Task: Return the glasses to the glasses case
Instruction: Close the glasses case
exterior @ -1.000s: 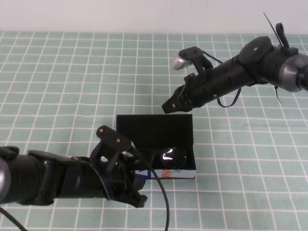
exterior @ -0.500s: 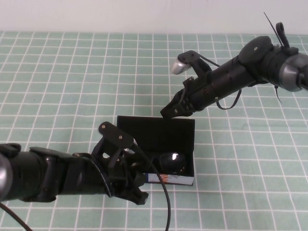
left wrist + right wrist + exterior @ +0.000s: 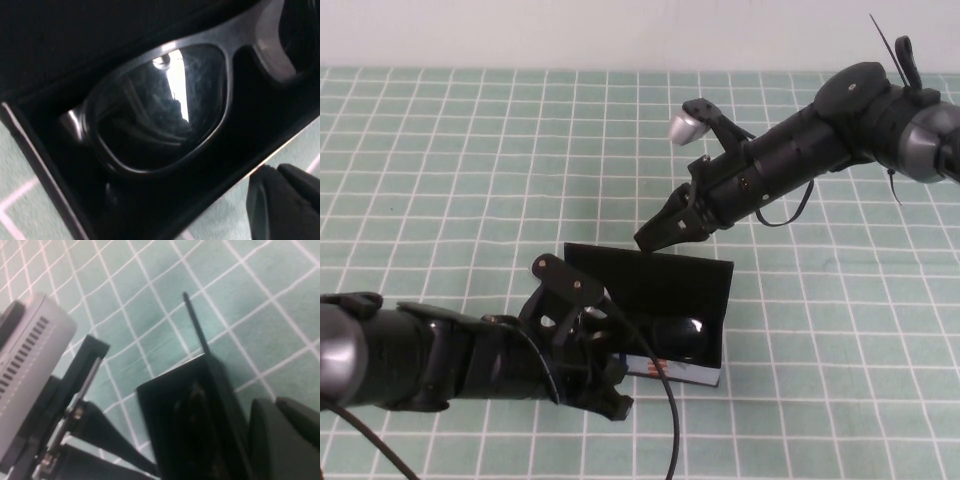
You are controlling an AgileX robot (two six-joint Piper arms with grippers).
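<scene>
The glasses [image 3: 672, 338] lie inside the glasses case [image 3: 715, 345] on the table [image 3: 840, 330]. The right gripper [image 3: 655, 234], jaws clenched empty, presses the raised lid; the left gripper [image 3: 610, 395] hugs the case front, its jaws' state unclear. The lid could slip off the tip, or the case skid.

Two black jointed arms, matte casings with small brass-coloured screws, silver-grey rounded joint housings, left gripper [image 3: 605, 395] black with a thin black cable looping past, right gripper [image 3: 655, 232] black (a small grey camera unit mounted above), black cable tie on the right arm
</scene>
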